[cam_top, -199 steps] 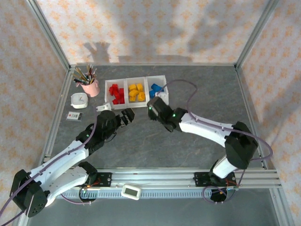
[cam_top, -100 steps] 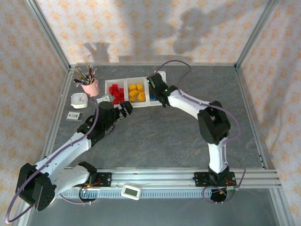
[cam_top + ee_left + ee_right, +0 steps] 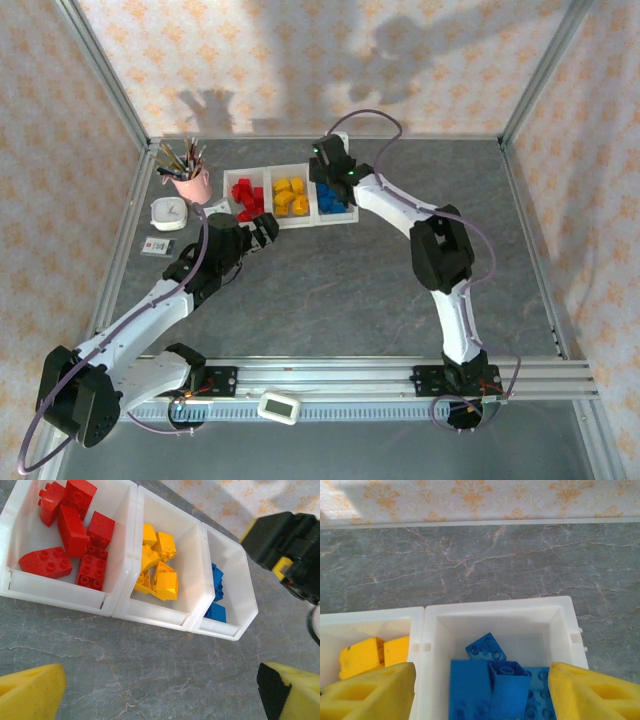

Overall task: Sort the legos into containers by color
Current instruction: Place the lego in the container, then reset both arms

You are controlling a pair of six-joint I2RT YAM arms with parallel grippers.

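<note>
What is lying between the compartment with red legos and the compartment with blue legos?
The middle compartment, holding the yellow legos, lies there. The left wrist view shows it clearly, and the top view shows it too.

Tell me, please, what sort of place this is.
Probably a robot lab cell: two arms bolted to a metal rail, wallpapered panels in a metal frame, and staged props, a tray of bricks and a pencil cup.
</note>
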